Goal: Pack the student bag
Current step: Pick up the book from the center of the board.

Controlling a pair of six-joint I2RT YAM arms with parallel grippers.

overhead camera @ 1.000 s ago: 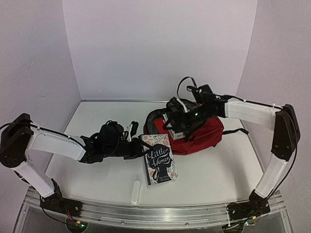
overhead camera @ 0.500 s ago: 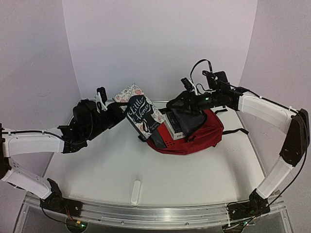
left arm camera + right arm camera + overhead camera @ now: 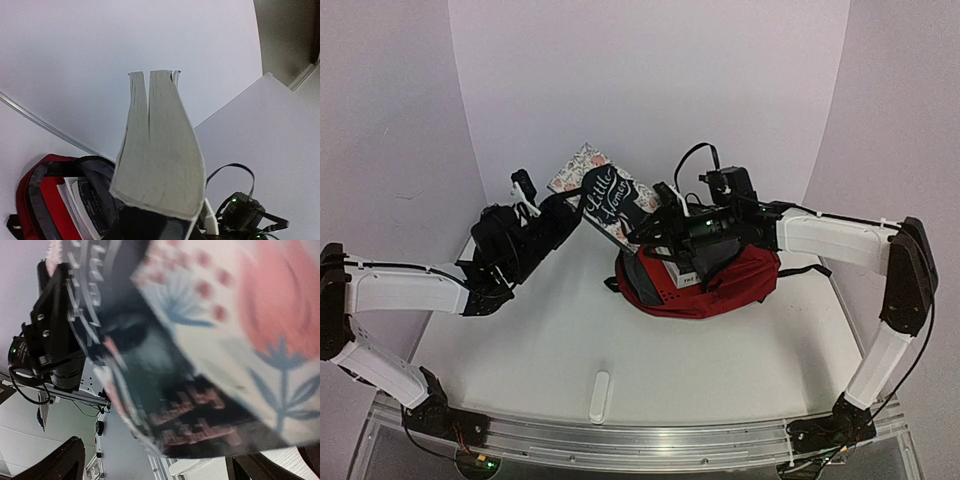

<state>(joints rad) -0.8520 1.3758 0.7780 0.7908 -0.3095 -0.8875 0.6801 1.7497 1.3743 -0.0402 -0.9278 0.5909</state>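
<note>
- My left pincer (image 3: pixel 560 210) grips a book (image 3: pixel 608 200), holding it tilted and clear above the worktop (image 3: pixel 520 340).
- My right pincer (image 3: pixel 665 222) stands wide and empty, just beside the book's lower edge.
- The dark red bag (image 3: pixel 730 285) lies open on the worktop, right of centre, with more books (image 3: pixel 685 275) inside.

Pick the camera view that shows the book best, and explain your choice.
Top external. The book shows its whole front cover, title readable, tilted in the left gripper near the bag. The left wrist view shows only its page edges; the right wrist view shows a blurred close-up of part of the cover.
</note>
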